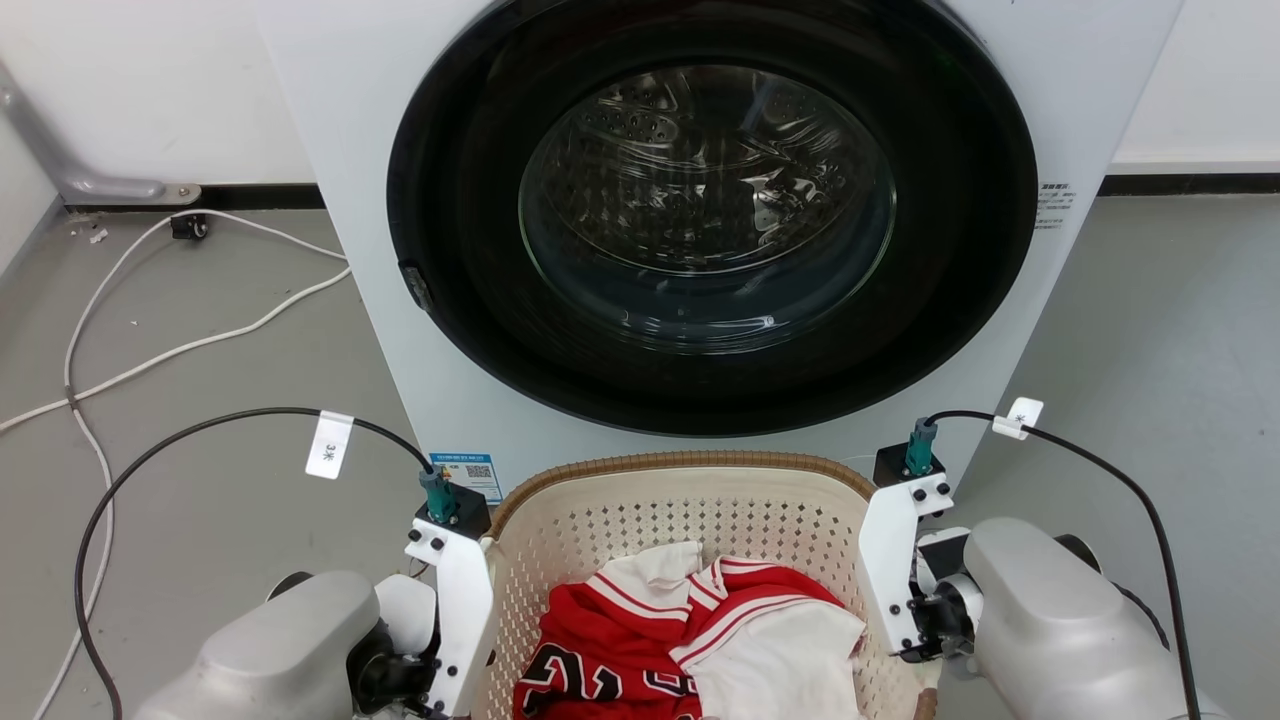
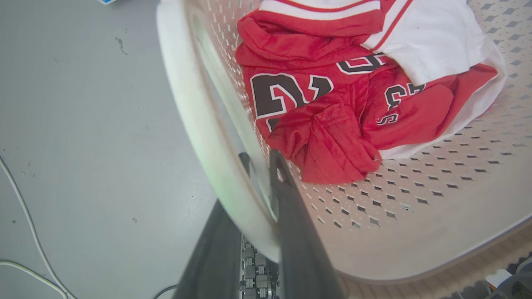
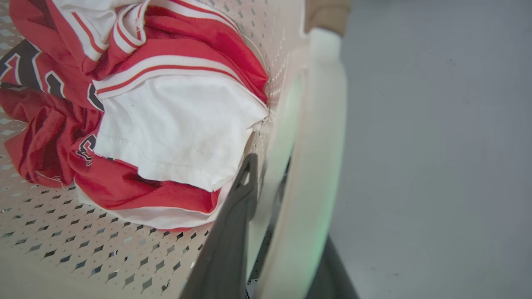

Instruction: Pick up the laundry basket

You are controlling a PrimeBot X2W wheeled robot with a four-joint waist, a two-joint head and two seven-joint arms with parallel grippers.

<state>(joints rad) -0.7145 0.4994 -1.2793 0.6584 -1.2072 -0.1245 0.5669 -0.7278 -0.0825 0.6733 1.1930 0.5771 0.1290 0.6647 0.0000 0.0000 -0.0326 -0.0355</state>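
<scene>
Looming behind stands a white front-loading washing machine [image 1: 365, 250] with a round dark glass door; just before it is the cream perforated plastic laundry basket [image 1: 690, 464] with brown woven-look rim; crumpled red-and-white jerseys [image 1: 640, 625] lie inside; left gripper [image 2: 261, 162] and right gripper [image 3: 268, 170] each clamp a white side handle [image 2: 195, 108] between their fingers.

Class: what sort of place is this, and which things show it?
Probably a laundry area: a front-loading washing machine, a laundry basket holding red and white clothes, and a bare grey floor.
</scene>
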